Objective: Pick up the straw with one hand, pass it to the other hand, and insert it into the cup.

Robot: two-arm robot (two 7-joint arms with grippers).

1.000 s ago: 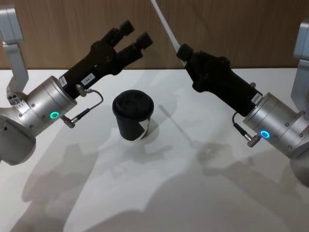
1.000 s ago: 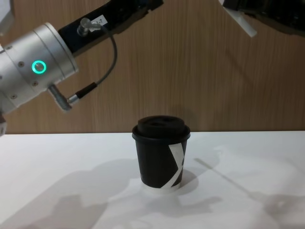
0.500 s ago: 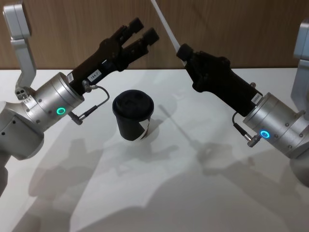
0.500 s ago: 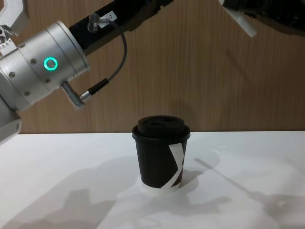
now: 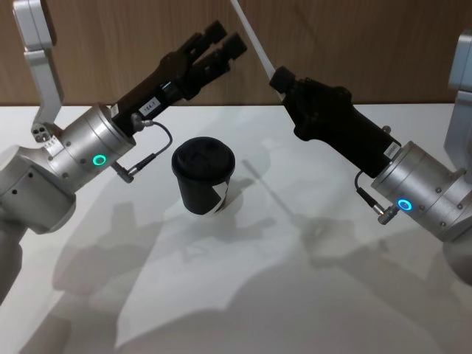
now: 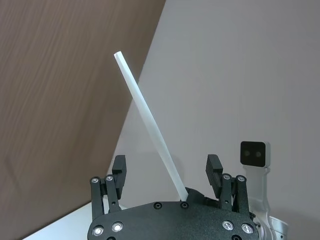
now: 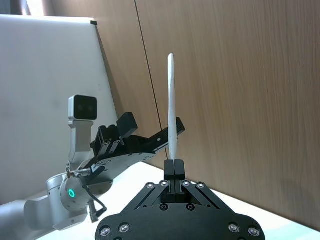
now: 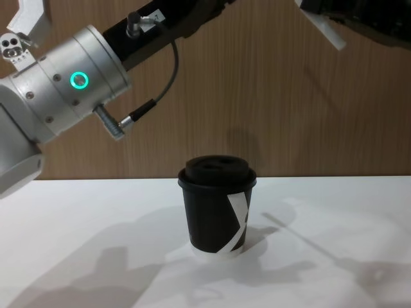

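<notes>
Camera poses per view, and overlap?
Head: high, facing down at the cup; left gripper and right gripper show.
Chest: low, facing across at the cup; left arm shows.
Left wrist: along its open fingers toward the straw.
Right wrist: along fingers shut on the straw, toward left gripper.
Wrist views share the straw.

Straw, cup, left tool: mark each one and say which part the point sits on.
thin white drinking straw (image 5: 252, 35): head view, middle of the shaft.
black paper cup with black domed lid (image 5: 196, 193): head view, side wall under the lid.
left tool (image 5: 226, 37): head view, midway between its open fingertips.
</notes>
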